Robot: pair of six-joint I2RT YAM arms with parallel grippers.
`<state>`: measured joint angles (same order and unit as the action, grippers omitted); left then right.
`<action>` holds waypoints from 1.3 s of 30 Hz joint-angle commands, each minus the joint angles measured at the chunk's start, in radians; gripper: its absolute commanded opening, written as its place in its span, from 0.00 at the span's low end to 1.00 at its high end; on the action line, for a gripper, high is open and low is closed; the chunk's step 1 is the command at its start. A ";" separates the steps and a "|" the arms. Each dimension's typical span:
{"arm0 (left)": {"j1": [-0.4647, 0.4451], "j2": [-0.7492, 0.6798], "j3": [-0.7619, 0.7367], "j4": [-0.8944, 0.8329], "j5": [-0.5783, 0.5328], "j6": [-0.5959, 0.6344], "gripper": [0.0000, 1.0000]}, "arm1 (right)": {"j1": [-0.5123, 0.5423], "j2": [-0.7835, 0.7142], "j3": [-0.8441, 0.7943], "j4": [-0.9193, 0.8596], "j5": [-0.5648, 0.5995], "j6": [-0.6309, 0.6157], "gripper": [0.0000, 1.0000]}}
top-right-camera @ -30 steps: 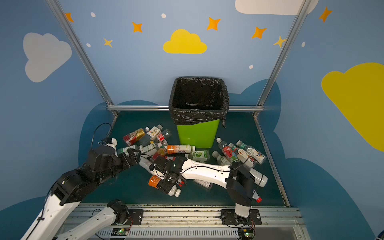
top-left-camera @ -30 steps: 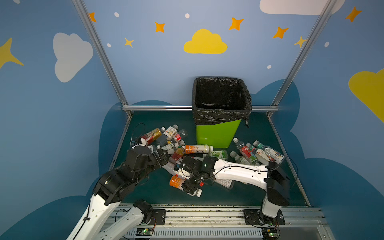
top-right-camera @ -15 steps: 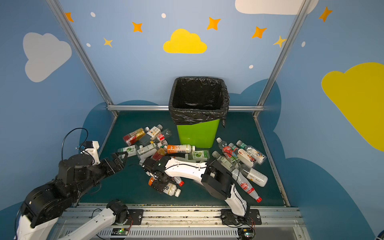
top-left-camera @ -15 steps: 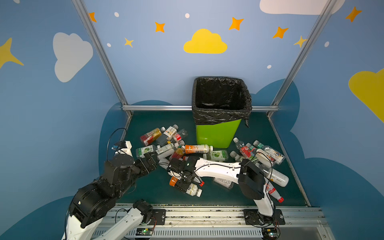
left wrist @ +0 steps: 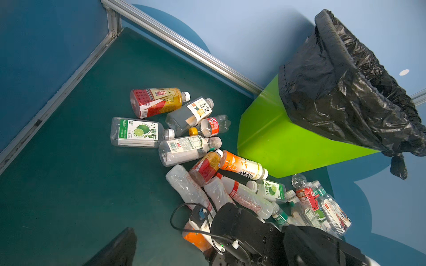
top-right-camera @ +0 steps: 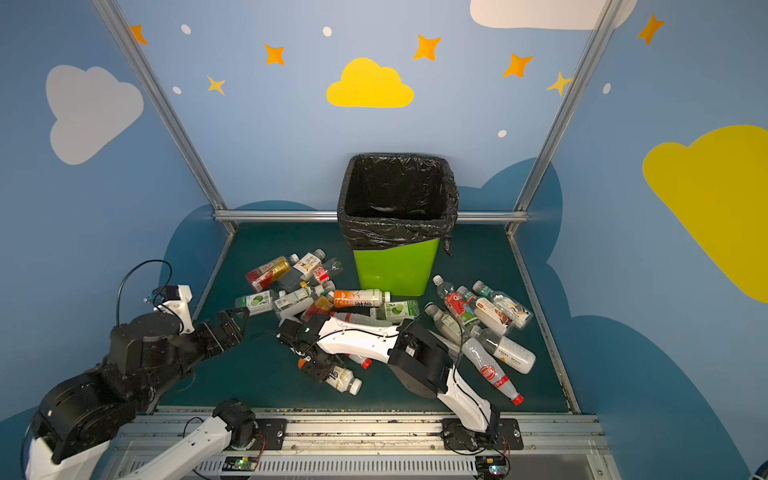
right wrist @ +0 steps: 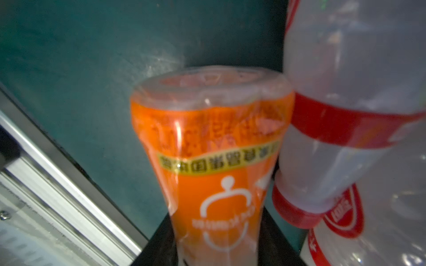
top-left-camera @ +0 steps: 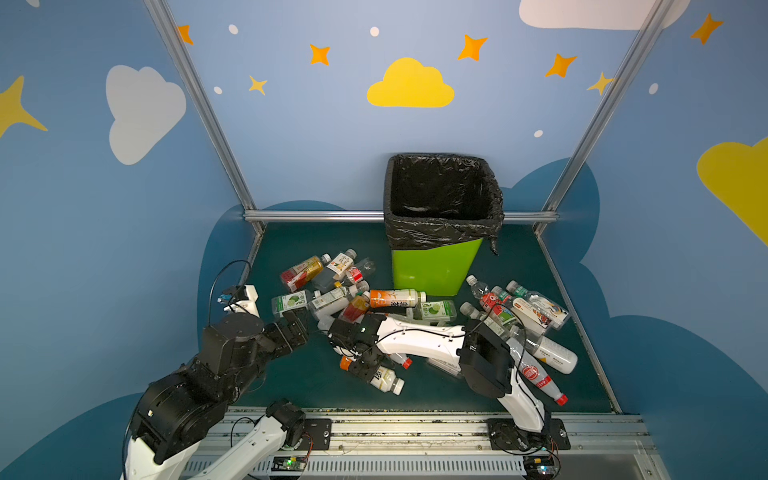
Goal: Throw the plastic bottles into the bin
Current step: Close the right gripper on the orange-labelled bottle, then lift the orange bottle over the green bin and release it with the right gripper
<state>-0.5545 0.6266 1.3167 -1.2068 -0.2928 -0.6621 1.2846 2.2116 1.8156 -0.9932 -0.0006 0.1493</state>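
Note:
Several plastic bottles (top-left-camera: 395,298) lie on the dark green floor in front of the lime-green bin (top-left-camera: 432,270) with its black bag, in both top views. More bottles (top-right-camera: 490,311) are heaped to the bin's right. My right gripper (top-left-camera: 366,368) is low at the front middle, shut on an orange-labelled bottle (right wrist: 207,161). That bottle's body is pinched between the black fingers (right wrist: 159,244). A white bottle with a red band (right wrist: 345,115) lies against it. My left gripper (top-left-camera: 297,328) hangs open and empty left of the pile, near a green-labelled bottle (left wrist: 138,132).
Aluminium rails (top-left-camera: 374,216) and blue walls close the floor at the back and sides. A metal rail (top-left-camera: 415,419) with both arm bases runs along the front. The right arm's forearm (top-left-camera: 419,340) lies across the middle of the bottles.
The right gripper has closed on the orange-labelled bottle, and its elbow has swung left. The left arm has pulled back to the left, away from the pile, still open.

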 commanded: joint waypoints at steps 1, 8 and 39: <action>0.002 -0.014 0.022 -0.042 -0.039 0.006 1.00 | 0.011 -0.016 0.027 -0.060 0.011 -0.004 0.43; 0.001 -0.010 0.029 -0.057 -0.061 0.002 1.00 | 0.018 -0.193 -0.005 -0.047 0.052 0.009 0.41; 0.002 0.162 -0.013 -0.019 0.035 -0.024 1.00 | -0.590 -0.609 0.443 0.520 0.376 -0.338 0.92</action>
<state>-0.5545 0.8101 1.3373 -1.1805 -0.2729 -0.6518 0.6941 1.8366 2.4092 -0.5549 0.4187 -0.2928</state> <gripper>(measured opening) 0.996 0.919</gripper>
